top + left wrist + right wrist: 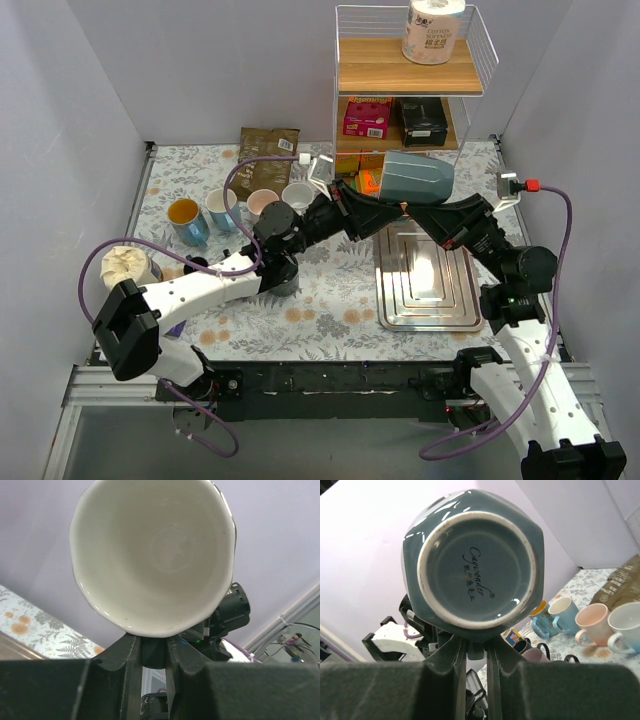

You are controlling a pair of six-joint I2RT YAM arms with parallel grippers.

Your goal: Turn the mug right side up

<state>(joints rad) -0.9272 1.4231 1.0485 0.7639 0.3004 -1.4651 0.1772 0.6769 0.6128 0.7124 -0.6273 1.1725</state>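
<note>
While it hangs on its side above the worktop (330,300), beyond the metal tray (392,318), the blue-grey mug (415,178) is pinched by both arms: the left gripper (152,652) is closed on it below its open mouth, the right gripper (475,652) below its base.

You could see part of the handle on the grey-blue faceted ceramic mug (418,178) between the gripper fingers. In the left wrist view its rim ran off the frame at 12 o'clock. At 6 o'clock it met the tips of the left gripper (152,647), so you could judge the grip. The right gripper (476,649) was visible likewise. The small characters on the base were too fine to read.
</note>
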